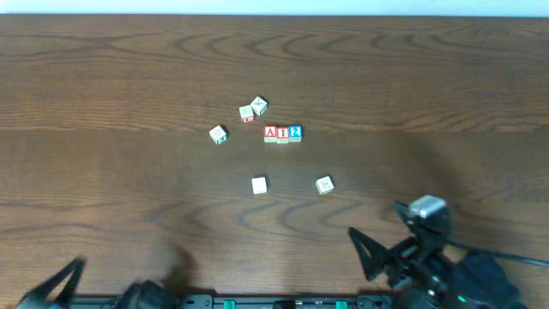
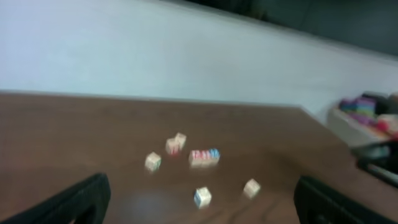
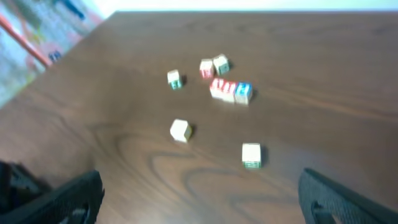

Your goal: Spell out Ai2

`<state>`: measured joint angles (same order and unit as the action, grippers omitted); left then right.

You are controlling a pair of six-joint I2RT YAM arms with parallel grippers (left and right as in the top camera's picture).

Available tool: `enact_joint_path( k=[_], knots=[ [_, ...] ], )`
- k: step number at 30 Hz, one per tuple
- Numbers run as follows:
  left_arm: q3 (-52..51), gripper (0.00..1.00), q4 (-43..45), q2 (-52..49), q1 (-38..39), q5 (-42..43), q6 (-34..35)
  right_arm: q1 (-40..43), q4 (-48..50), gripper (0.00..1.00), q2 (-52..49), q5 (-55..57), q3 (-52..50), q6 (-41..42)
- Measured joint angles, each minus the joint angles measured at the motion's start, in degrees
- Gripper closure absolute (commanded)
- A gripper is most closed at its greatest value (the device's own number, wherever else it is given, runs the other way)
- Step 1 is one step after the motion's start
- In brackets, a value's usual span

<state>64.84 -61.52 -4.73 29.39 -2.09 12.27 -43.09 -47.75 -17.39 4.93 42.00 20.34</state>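
Observation:
Three letter blocks stand touching in a row (image 1: pixel 282 132) at the table's middle: red A, red I, blue 2. The row also shows in the left wrist view (image 2: pixel 204 156) and the right wrist view (image 3: pixel 230 90). My left gripper (image 2: pixel 199 202) is open and empty at the near left edge. My right gripper (image 3: pixel 199 193) is open and empty at the near right, its arm (image 1: pixel 429 257) well short of the blocks.
Loose blocks lie around the row: two together (image 1: pixel 253 109) behind it, one (image 1: pixel 218 134) to its left, two in front (image 1: pixel 259 184) (image 1: pixel 324 184). Coloured items (image 2: pixel 367 112) stand off the table's right end.

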Motion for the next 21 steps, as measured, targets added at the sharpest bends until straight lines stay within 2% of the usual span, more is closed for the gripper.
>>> enact_joint_path(
  k=[2, 6, 13, 21],
  knots=[
    [-9.4, 0.05, 7.8, -0.8, 0.0, -0.3, 0.3, 0.0, 7.6, 0.01, 0.0, -0.9, -5.8, -2.9],
    [-23.4, 0.05, 20.4, -2.0, 0.0, -0.8, 1.0, 0.0, 16.2, 0.01, -0.2, -1.7, -13.7, -8.2],
    [-42.0, 0.05, 35.5, -2.6, 0.0, -2.1, 0.3, 0.0, 31.8, 0.01, -0.2, -4.0, -24.9, -15.5],
    [-50.4, 0.05, 37.7, -2.6, 0.0, -3.9, -1.2, 0.0, 37.8, 0.01, -0.2, -5.2, -33.2, -16.7]
  ],
)
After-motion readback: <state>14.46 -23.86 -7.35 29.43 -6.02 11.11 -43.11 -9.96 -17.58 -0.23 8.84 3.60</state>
